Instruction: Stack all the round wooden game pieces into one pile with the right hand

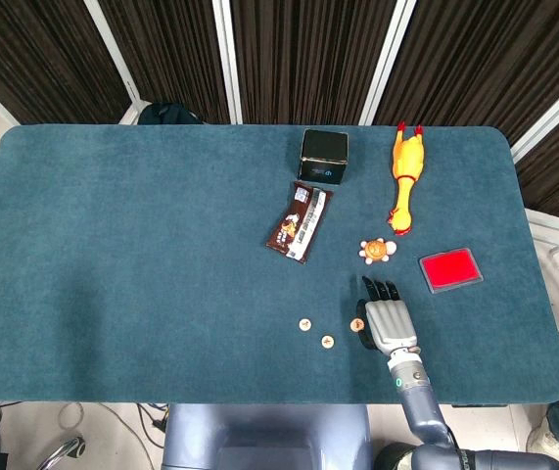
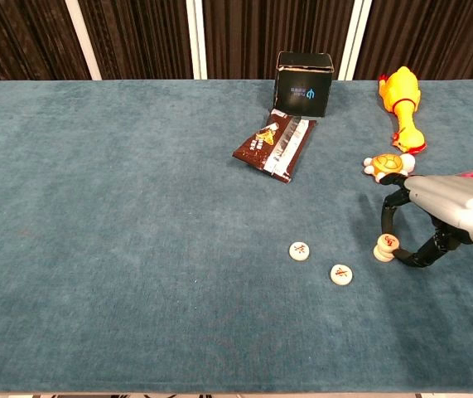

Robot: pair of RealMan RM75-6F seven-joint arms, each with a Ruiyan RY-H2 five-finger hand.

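Two round wooden pieces lie apart on the blue table: one to the left, another nearer the front edge. To their right stands a small pile of pieces, two high as far as I can tell. My right hand arches over that pile. A finger comes down on its far side and the thumb meets it from the right, pinching the top piece. Of my left hand only a dark fingertip shows, at the left edge of the head view.
A brown snack packet, a black box, a yellow rubber chicken and a small turtle toy lie behind the pieces. A red pad sits to the right of the hand.
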